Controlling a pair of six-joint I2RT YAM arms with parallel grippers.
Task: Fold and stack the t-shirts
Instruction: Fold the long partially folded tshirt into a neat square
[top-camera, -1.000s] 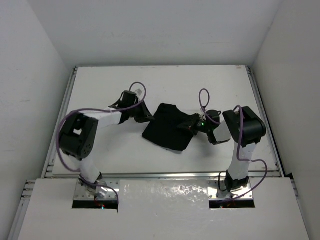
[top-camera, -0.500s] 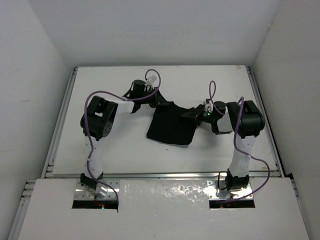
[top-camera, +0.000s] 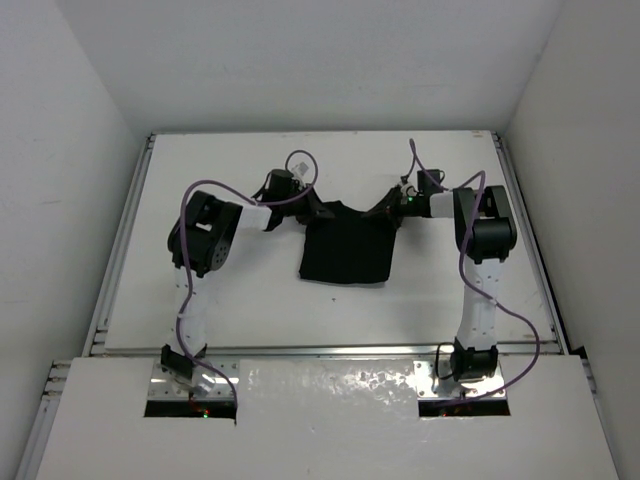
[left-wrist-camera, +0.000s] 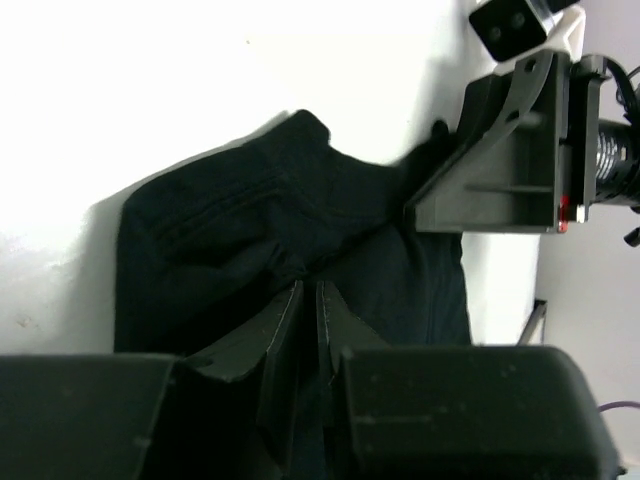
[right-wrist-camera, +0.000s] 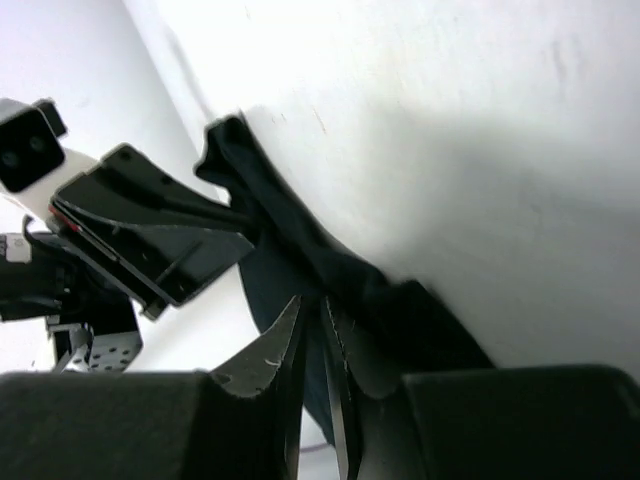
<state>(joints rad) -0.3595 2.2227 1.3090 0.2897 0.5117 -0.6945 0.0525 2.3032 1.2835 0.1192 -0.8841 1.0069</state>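
Moved farther back, t-shirt (top-camera: 345, 252) is pinched by left hand (top-camera: 318, 212) and right hand (top-camera: 387, 206).

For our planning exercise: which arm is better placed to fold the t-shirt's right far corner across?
Right, probably: the right gripper is shut on that corner of the t-shirt; the left gripper pinches the opposite corner.

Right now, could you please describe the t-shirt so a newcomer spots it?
On the white table, look at the middle. The plain black cloth t-shirt is there: the only soft thing, its far corners pinched by the left claw and the right claw.
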